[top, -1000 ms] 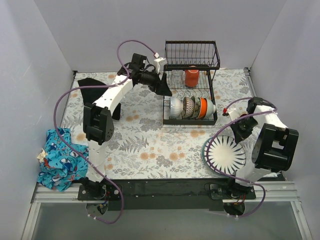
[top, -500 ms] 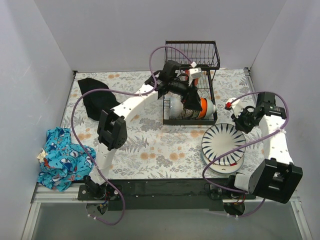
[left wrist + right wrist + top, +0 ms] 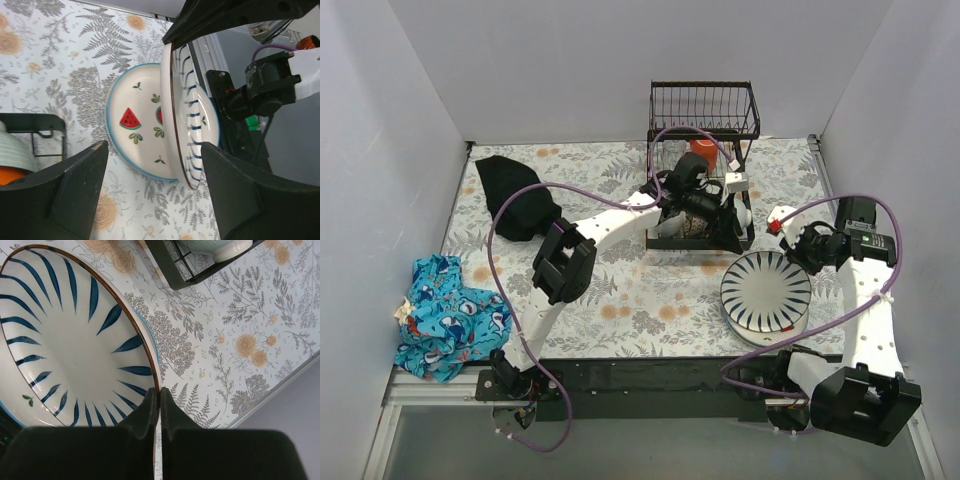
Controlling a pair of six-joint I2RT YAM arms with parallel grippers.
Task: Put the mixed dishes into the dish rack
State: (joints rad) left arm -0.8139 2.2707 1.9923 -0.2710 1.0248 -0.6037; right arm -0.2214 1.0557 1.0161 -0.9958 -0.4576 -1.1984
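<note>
My right gripper [image 3: 159, 396] is shut on the rim of a large blue-striped plate [image 3: 70, 340]. It holds the plate tilted up off a watermelon-patterned plate [image 3: 135, 130] on the table. In the top view the striped plate [image 3: 767, 290] lies right of the arms' middle, with the right gripper [image 3: 798, 252] at its far right rim. My left gripper [image 3: 725, 228] is open and empty over the front right corner of the dish rack [image 3: 705, 110]. In its own view, the left gripper [image 3: 155, 195] looks at the striped plate [image 3: 186, 115] edge-on. An orange mug [image 3: 703, 150] stands in the rack.
Bowls in the rack's lower tray are mostly hidden under my left arm; a white one [image 3: 744, 214] shows at the right. A black cloth [image 3: 515, 200] lies at the far left and a blue patterned cloth [image 3: 445, 315] at the near left edge.
My left arm swung right from beside the rack to over its lower tray. My right gripper tilted the striped plate up off the watermelon plate, and the right arm stretched out.
</note>
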